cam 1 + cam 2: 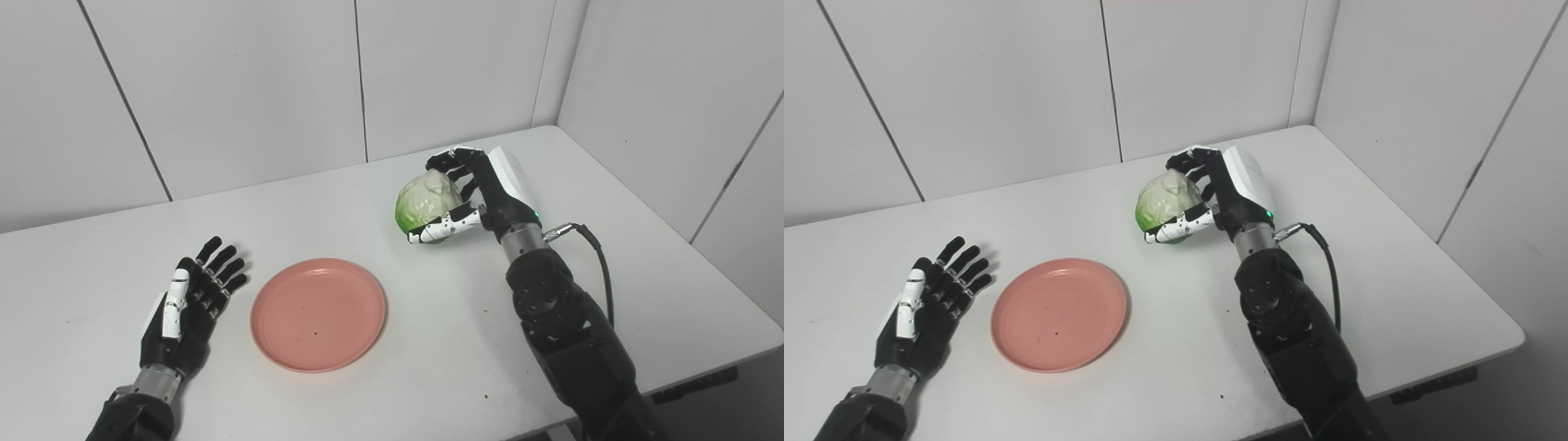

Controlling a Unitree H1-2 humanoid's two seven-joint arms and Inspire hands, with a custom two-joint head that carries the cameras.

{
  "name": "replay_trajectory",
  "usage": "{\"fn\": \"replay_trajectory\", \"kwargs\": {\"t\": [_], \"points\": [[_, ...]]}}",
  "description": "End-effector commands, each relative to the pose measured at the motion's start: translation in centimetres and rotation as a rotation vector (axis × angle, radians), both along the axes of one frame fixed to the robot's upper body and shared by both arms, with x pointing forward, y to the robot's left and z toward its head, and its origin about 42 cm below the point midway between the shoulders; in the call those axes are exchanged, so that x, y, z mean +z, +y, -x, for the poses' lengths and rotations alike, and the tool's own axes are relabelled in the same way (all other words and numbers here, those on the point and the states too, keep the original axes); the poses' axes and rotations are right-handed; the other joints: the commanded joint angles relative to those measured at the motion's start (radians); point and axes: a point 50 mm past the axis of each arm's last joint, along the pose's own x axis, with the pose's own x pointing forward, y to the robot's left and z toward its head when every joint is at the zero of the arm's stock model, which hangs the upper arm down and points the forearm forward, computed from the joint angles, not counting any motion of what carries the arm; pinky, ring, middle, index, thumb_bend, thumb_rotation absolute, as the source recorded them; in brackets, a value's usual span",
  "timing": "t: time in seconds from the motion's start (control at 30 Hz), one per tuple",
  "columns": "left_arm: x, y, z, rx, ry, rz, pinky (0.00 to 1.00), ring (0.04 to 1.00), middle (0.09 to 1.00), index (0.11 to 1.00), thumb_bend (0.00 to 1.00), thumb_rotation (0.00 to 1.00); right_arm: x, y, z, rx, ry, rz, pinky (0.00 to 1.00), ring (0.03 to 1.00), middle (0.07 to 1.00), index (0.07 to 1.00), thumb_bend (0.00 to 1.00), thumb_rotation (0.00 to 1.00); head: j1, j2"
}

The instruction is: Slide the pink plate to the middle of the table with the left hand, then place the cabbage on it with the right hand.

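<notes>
- Left eye view: right hand is wrapped round the cabbage, fingers curled over its top and far side, thumb under the near-bottom edge.
- Cabbage sits in the palm's grip; can't tell for sure whether it's clear of the table or just touching, though it looks slightly raised.
- Pink plate lies flat, to the left of and nearer the robot than the right hand, apart from the cabbage w/ bare table between.
- Left hand lies just left of the plate, fingers spread and straight, palm up, holding nothing, not touching the rim.
- Right eye view: same layout. Right hand is clamped on the cabbage; pale top, green underside showing by the thumb.
- Plate is between the two hands, closer to the left hand, which rests flat & spread beside it.
- Step, as a judgement: plate looks roughly mid-table, so the slide seems done; cabbage carry is the step in hand.
- Next move calls for: lift enough to clear the plate rim, carry left & toward the robot till over the plate's centre, lower, then loosen fingers.
- Round cabbage may roll on the shallow plate, so release low & centred.
</notes>
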Motion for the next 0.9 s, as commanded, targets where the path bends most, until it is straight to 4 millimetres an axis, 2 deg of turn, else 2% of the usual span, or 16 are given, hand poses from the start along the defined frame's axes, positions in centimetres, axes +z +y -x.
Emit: {"fn": "replay_trajectory", "kwargs": {"t": [0.0, 0.23, 0.3, 0.47, 0.87], "points": [[-3.6, -1.1, 2.1, -0.007, 0.197, -0.028, 0.88, 0.896, 0.914, 0.906, 0.46, 0.98, 2.9, 1.4, -0.5, 0.068, -0.111, 0.026, 0.37, 0.434, 0.471, 0.500, 0.53, 0.00, 0.032, 0.003], [-2.7, -3.5, 2.4, -0.002, 0.190, -0.040, 0.89, 0.905, 0.924, 0.914, 0.45, 0.99, 2.2, 5.4, -0.7, 0.181, -0.084, 0.007, 0.35, 0.412, 0.452, 0.513, 0.53, 0.00, 0.124, 0.014], [-2.6, -4.1, 2.5, -0.001, 0.190, -0.041, 0.89, 0.909, 0.927, 0.916, 0.45, 1.00, 2.1, 6.0, -0.7, 0.201, -0.074, 0.002, 0.37, 0.421, 0.458, 0.507, 0.53, 0.00, 0.144, 0.017], [-2.0, -5.4, 2.4, -0.001, 0.182, -0.063, 0.91, 0.916, 0.930, 0.923, 0.44, 1.00, 1.2, 8.6, -0.5, 0.272, -0.061, 0.020, 0.34, 0.403, 0.458, 0.502, 0.53, 0.00, 0.204, 0.028], [-1.4, -7.5, 2.3, 0.003, 0.173, -0.093, 0.89, 0.904, 0.923, 0.923, 0.44, 1.00, -0.6, 11.5, -0.4, 0.388, 0.013, -0.015, 0.35, 0.415, 0.467, 0.498, 0.53, 0.00, 0.263, 0.043]]}}
